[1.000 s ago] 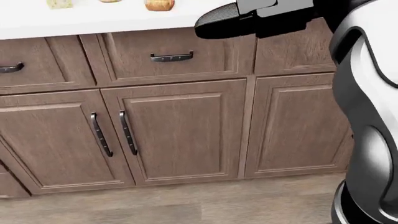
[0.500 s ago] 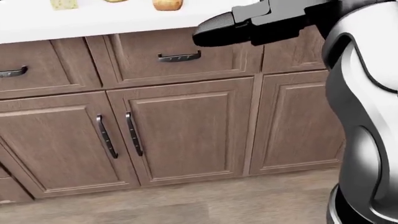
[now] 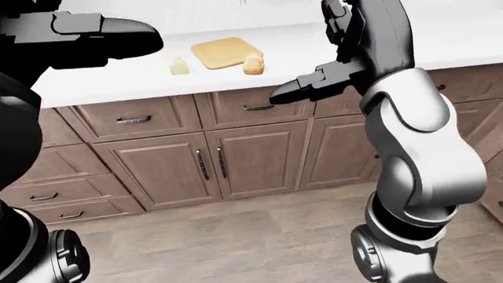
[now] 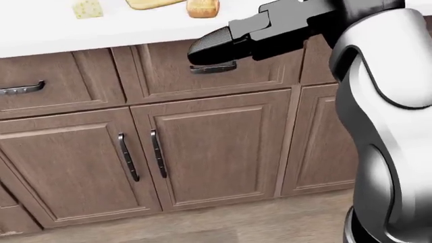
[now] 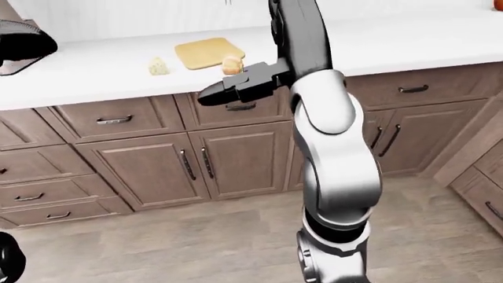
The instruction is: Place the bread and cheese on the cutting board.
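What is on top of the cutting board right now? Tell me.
Nothing lies on the cutting board: the bread sits at its right corner, the cheese apart to its left. No part is covered.

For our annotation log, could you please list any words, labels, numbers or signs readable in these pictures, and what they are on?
None: no text, label or number shows anywhere.
The cutting board, bread, cheese, counter and cabinet doors are all plain.

You get bright, even render light; sharp focus throughout; tabletop [image 3: 94,82] near-white, soft shadows under its edge.
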Robot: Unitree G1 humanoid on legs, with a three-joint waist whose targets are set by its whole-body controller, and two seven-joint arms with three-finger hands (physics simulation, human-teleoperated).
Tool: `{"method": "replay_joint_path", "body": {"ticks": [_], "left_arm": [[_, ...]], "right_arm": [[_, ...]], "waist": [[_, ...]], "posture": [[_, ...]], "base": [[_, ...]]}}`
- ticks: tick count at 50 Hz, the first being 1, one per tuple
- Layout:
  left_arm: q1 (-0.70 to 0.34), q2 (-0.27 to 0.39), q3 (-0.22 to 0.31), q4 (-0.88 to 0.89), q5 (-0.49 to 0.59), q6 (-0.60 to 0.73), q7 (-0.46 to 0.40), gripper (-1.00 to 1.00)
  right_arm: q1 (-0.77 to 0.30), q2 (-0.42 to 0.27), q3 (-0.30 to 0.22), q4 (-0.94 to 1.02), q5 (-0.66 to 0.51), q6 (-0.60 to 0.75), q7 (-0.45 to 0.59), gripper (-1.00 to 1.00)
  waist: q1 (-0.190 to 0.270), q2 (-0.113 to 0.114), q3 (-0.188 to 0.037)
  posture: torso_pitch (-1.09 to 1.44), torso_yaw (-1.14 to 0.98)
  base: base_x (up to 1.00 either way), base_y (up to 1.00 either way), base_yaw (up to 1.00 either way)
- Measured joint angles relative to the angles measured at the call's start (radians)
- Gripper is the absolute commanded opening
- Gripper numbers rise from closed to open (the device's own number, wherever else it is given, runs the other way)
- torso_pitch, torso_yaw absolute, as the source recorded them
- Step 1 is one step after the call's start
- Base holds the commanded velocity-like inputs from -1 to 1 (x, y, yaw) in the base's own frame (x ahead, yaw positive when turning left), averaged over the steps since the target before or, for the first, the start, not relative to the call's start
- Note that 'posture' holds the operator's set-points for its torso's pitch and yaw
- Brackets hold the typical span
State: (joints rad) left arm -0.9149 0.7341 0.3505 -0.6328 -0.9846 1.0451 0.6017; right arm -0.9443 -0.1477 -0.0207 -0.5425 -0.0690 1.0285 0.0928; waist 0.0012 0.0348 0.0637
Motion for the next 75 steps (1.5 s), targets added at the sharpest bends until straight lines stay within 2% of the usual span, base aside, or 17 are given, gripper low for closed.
{"method": "replay_joint_path", "body": {"ticks": [4, 8, 13, 17, 21, 24, 27, 34, 39, 42, 50, 55, 58, 61, 65, 71, 75], "left_arm": [[-0.005, 0.001, -0.002, 0.009, -0.003, 0.001, 0.011, 1.0], [-0.003, 0.003, -0.01, 0.009, 0.0, -0.006, 0.002, 1.0], [0.003, -0.011, -0.034, 0.005, -0.01, 0.007, -0.008, 1.0], [-0.007, -0.006, -0.018, -0.002, -0.011, 0.007, 0.0, 1.0], [-0.008, -0.004, -0.014, -0.002, -0.003, -0.004, -0.001, 1.0], [0.014, -0.011, -0.01, 0.008, 0.005, 0.002, 0.002, 1.0], [0.012, -0.009, -0.012, 0.017, 0.01, 0.007, -0.001, 1.0], [0.002, 0.0, 0.001, 0.003, 0.002, -0.003, 0.002, 1.0], [0.005, -0.001, -0.015, -0.001, -0.016, -0.001, -0.003, 1.0], [0.009, 0.003, -0.016, 0.008, -0.024, 0.006, -0.001, 1.0], [0.007, 0.013, -0.019, 0.009, -0.021, 0.004, 0.009, 1.0], [-0.004, 0.016, -0.015, -0.009, -0.022, 0.001, 0.002, 1.0], [-0.005, 0.016, -0.004, -0.008, -0.013, -0.006, 0.006, 1.0], [-0.005, 0.011, -0.01, -0.006, -0.006, -0.007, 0.004, 1.0], [0.016, 0.002, -0.014, 0.012, 0.001, 0.01, 0.004, 1.0], [0.003, -0.001, -0.012, -0.006, 0.003, 0.004, -0.002, 1.0], [0.0, 0.001, -0.004, -0.009, 0.003, 0.003, -0.001, 1.0]], "right_arm": [[-0.006, 0.004, 0.005, 0.001, -0.001, -0.001, 0.012, 1.0], [-0.007, 0.003, -0.005, 0.0, -0.011, -0.004, 0.013, 1.0], [0.012, 0.0, -0.023, 0.008, -0.027, 0.007, 0.01, 1.0], [0.0, 0.004, -0.012, 0.002, -0.028, 0.002, 0.014, 1.0], [-0.001, 0.01, -0.009, -0.001, -0.028, -0.012, 0.018, 1.0], [0.018, 0.021, 0.011, 0.011, -0.023, -0.005, 0.024, 1.0], [0.012, 0.023, 0.013, 0.013, -0.019, 0.005, 0.029, 1.0], [0.001, 0.02, 0.003, -0.007, -0.031, -0.011, 0.024, 1.0], [0.012, 0.015, -0.012, -0.009, -0.042, -0.007, 0.02, 1.0], [0.021, 0.02, -0.001, 0.008, -0.046, 0.001, 0.022, 1.0], [0.022, 0.027, 0.013, 0.008, -0.053, -0.002, 0.037, 1.0], [0.013, 0.026, 0.003, 0.0, -0.066, -0.005, 0.04, 1.0], [0.01, 0.029, 0.011, -0.005, -0.066, -0.018, 0.045, 1.0], [0.012, 0.031, 0.013, 0.0, -0.069, -0.022, 0.049, 1.0], [0.03, 0.047, 0.033, 0.021, -0.065, -0.001, 0.059, 1.0], [0.019, 0.043, 0.011, -0.003, -0.071, -0.012, 0.057, 1.0], [0.015, 0.045, 0.012, -0.005, -0.071, -0.019, 0.054, 1.0]], "waist": [[-0.005, 0.002, -0.005], [-0.004, -0.044, -0.003], [-0.011, -0.039, -0.001], [-0.006, -0.007, -0.001], [-0.017, 0.056, -0.005], [-0.006, 0.048, 0.012], [-0.006, 0.037, 0.001], [0.007, -0.054, -0.009], [-0.011, -0.003, 0.015], [-0.017, 0.009, 0.019], [-0.018, 0.005, 0.004], [-0.001, -0.03, -0.02], [0.001, -0.004, -0.01], [-0.007, 0.061, -0.01], [0.001, 0.055, 0.008], [-0.022, 0.005, 0.0], [-0.014, -0.013, 0.022]], "posture": [[0.0, 0.0], [0.0, 0.0], [0.0, 0.0], [0.0, 0.0], [0.0, 0.0], [0.0, 0.0], [0.0, 0.0], [0.0, 0.0], [0.0, 0.0], [0.0, 0.0], [0.0, 0.0], [0.0, 0.0], [0.0, 0.0], [0.0, 0.0], [0.0, 0.0], [0.0, 0.0], [0.0, 0.0]], "base": [[0.17, 0.0, 0.0], [0.17, 0.0, 0.0], [0.17, 0.0, 0.0], [0.18, 0.0, 0.0], [0.18, 0.0, 0.0], [0.18, 0.0, 0.0], [0.17, 0.0, 0.0], [0.16, 0.0, 0.0], [0.01, 0.0, 0.0], [0.0, 0.0, 0.0], [0.0, 0.05, 0.0], [0.0, 0.24, 0.0], [0.0, 0.32, 0.0], [0.0, 0.31, 0.0], [0.0, 0.32, 0.0], [0.0, 0.23, 0.0], [0.02, 0.0, 0.0]]}}
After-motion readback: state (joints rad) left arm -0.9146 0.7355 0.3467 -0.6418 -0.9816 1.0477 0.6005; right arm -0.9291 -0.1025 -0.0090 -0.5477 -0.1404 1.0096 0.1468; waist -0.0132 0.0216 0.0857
